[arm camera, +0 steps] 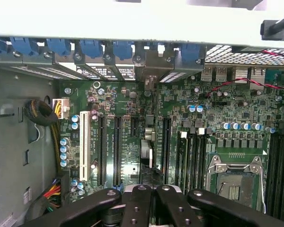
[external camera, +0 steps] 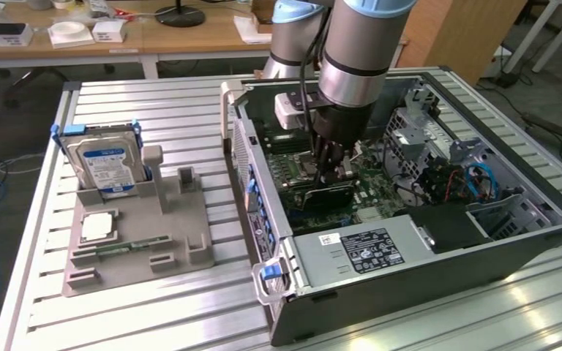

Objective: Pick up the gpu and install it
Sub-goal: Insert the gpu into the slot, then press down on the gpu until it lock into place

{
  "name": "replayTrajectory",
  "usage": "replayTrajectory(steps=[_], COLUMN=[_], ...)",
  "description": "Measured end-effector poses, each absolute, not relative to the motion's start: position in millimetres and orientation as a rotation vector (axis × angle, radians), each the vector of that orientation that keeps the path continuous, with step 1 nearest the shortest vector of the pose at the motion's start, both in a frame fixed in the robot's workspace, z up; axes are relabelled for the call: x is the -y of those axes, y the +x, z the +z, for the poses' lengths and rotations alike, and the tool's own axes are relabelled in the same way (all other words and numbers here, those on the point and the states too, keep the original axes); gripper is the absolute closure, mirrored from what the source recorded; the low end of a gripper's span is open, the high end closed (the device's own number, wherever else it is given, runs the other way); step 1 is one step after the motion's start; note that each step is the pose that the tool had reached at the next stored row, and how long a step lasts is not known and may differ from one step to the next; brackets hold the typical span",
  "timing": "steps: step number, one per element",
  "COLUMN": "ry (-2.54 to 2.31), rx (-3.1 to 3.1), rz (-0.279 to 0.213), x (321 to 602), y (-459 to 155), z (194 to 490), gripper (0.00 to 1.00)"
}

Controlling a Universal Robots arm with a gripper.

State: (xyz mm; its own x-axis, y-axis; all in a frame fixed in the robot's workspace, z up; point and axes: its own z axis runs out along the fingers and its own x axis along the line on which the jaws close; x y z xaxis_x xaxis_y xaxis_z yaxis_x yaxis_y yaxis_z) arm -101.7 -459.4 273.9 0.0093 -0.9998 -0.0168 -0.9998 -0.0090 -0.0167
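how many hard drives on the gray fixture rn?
1: the hard drive stands upright in its slot at the far end of the gray fixture, on the exterior view's left. None seen elsewhere; the case interior is partly hidden.

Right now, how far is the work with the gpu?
Done: the gpu is off the grey fixture and stands on edge over the motherboard slots inside the computer case. Now: the shut gripper is right above the card, perhaps touching or holding it; I cannot tell which. Left: full seating is not shown.
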Motion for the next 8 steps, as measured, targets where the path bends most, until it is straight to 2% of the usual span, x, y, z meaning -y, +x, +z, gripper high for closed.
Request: replayTrajectory(steps=[8], ry=[-2.215], rx=[-2.195], rz=[0.0], x=[459.4], y=[-101.7], z=[273.9], gripper=[0.9])
